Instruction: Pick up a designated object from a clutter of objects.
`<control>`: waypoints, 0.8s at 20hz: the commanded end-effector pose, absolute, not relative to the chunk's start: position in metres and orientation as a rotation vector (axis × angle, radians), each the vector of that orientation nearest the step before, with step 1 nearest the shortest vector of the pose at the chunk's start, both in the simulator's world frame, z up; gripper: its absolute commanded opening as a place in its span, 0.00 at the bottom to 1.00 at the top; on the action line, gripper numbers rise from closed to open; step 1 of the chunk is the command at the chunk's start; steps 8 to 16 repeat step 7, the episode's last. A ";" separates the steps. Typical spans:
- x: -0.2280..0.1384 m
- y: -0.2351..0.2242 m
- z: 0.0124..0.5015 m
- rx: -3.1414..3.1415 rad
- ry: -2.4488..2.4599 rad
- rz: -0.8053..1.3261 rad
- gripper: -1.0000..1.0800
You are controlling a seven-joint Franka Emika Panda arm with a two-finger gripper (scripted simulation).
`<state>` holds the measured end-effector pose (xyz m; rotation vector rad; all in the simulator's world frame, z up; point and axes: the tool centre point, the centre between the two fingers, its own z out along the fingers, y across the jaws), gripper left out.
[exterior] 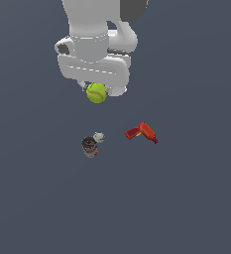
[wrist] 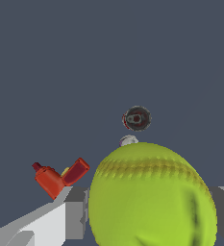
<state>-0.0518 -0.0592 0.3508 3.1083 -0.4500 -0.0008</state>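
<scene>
You have tennis ball (exterior: pixel 96 93) pinched between jaws, upper centre of frame, lifted well above can (exterior: pixel 89 146) and drill (exterior: pixel 142 132); raise straight up

The robot arm (exterior: pixel 94 44) is smooth, glossy white, built of rounded cylindrical segments with a dark grey patch at its upper joint. Faint dashed seam lines ring the wrist housing. The end effector (exterior: pixel 97 89) has flat, pale grey blocky fingers (wrist: pixel 74 218).
</scene>
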 end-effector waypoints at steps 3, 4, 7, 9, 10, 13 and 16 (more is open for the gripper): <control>-0.059 -0.054 0.366 3.108 -0.450 0.000 0.00; -0.060 -0.054 0.368 3.108 -0.450 0.000 0.00; -0.061 -0.053 0.371 3.109 -0.450 0.000 0.00; -0.061 -0.053 0.371 3.109 -0.450 0.000 0.00; -0.061 -0.053 0.371 3.109 -0.450 0.000 0.00; -0.061 -0.053 0.371 3.109 -0.450 0.000 0.00; -0.061 -0.053 0.371 3.109 -0.450 0.000 0.00</control>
